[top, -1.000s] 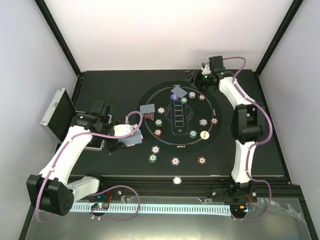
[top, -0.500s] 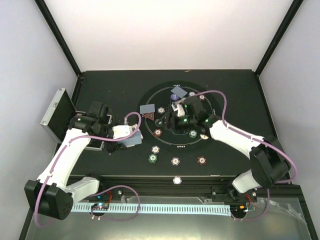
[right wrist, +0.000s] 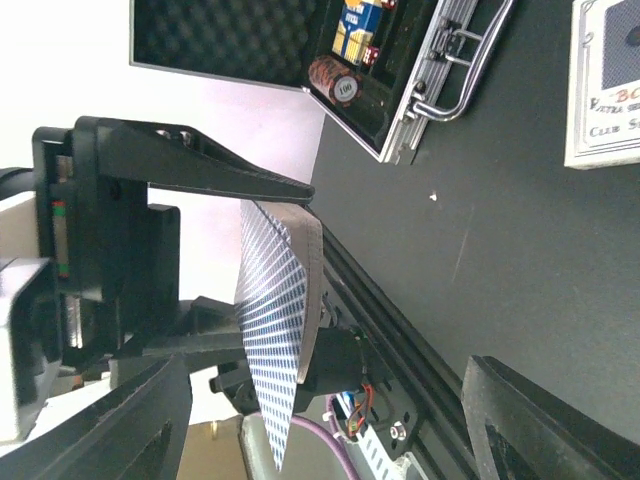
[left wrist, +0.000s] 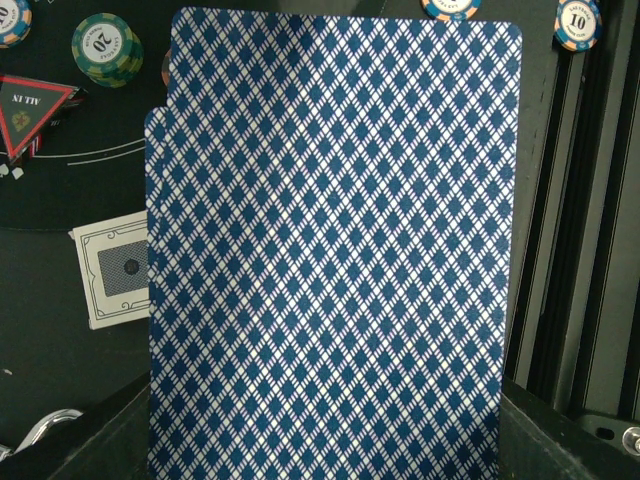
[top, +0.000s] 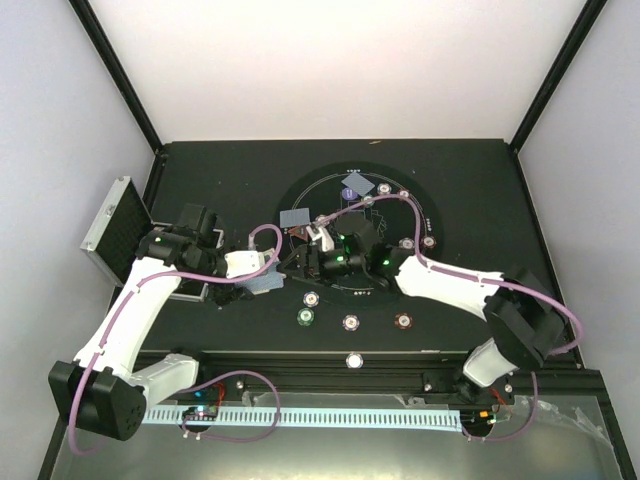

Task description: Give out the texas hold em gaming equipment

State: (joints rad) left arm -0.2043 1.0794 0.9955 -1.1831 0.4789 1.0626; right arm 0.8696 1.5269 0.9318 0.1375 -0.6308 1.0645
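Note:
My left gripper (top: 252, 274) is shut on a deck of blue diamond-backed playing cards (top: 266, 282), held above the table left of the round mat. The deck fills the left wrist view (left wrist: 330, 250) and hides the fingers. My right gripper (top: 297, 265) reaches across the mat and is open just right of the deck, apart from it. In the right wrist view the deck (right wrist: 285, 320) stands edge-on between the spread fingers (right wrist: 140, 420). Striped chips (top: 306, 317) lie around the mat, with loose cards (top: 296, 217) and a red triangle marker (left wrist: 30, 105).
The silver case (top: 115, 225) lies open at the left edge, with a chip stack inside (right wrist: 333, 78). A card box (left wrist: 115, 270) lies on the table beyond the deck. A white disc (top: 354, 360) sits on the front rail. The right arm spans the mat.
My right arm has swung from the mat's far right rim across to the left, and its open gripper now faces the deck. The left gripper has stayed put with the deck.

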